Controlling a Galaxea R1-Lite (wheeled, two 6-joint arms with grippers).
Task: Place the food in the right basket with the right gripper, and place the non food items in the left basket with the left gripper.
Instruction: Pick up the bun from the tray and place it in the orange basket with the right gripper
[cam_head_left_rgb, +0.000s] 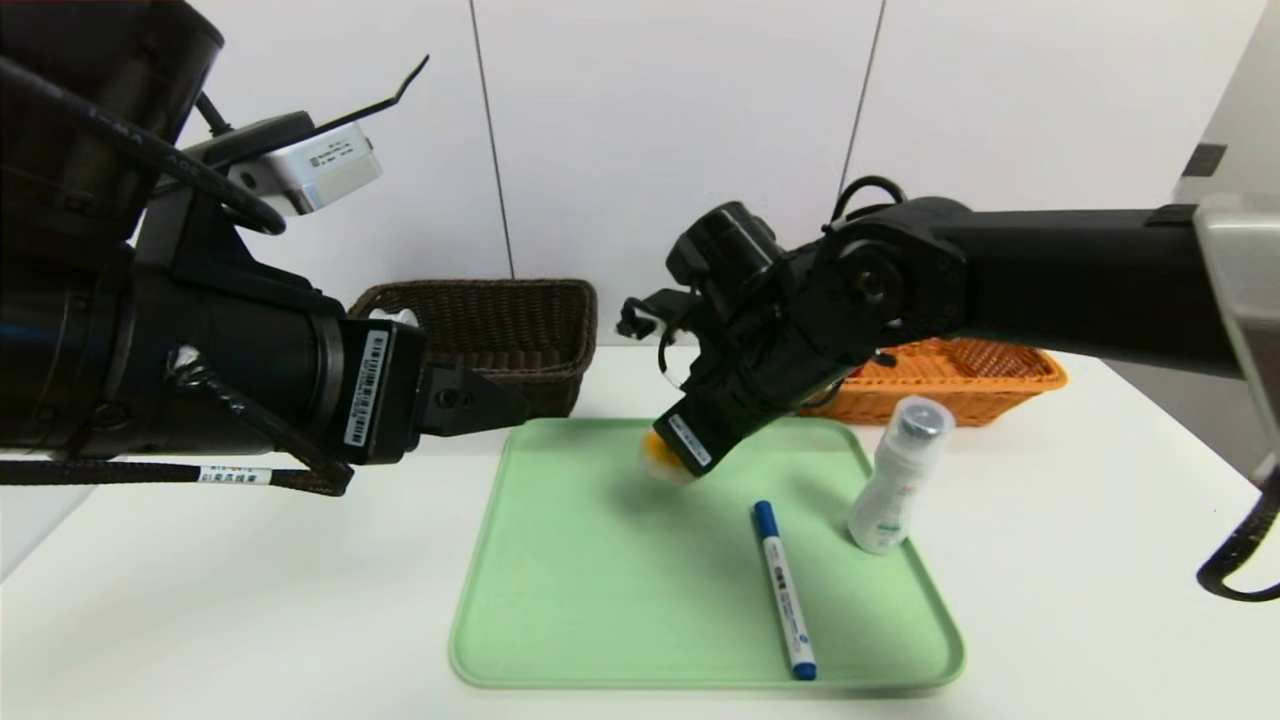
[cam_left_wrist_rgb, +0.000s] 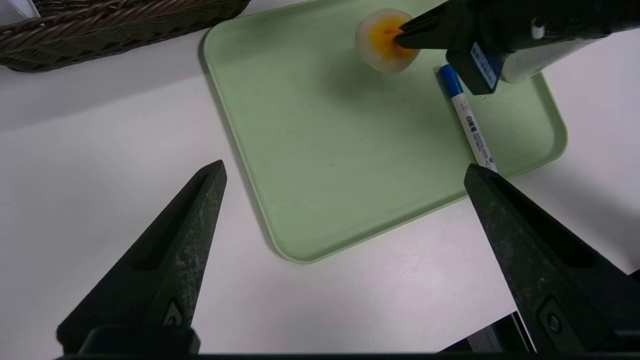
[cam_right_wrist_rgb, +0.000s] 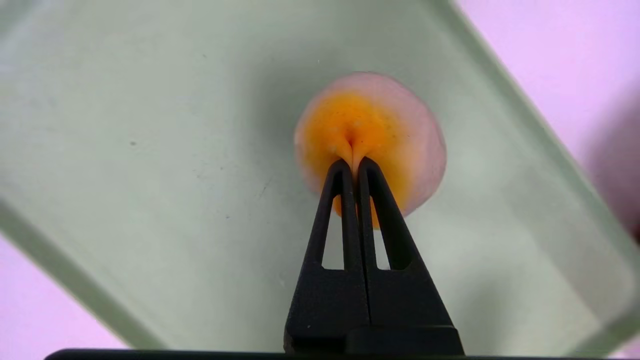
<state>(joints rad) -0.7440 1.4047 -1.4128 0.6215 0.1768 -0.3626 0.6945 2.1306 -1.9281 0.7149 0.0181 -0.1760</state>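
Orange-topped bun pinched in right gripper jaws above tray; orange basket rightward; left gripper spread, idle.

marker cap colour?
Blue. The marker lies on the green tray, cap toward the baskets; head view shows it best.

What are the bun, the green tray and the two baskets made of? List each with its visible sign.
Bun: soft, probably foam or dough; it creases where the right gripper pinches it.
Green tray: likely matte plastic; smooth, moulded rounded rim.
Left basket and right basket: woven wicker or a lookalike; visible weave.
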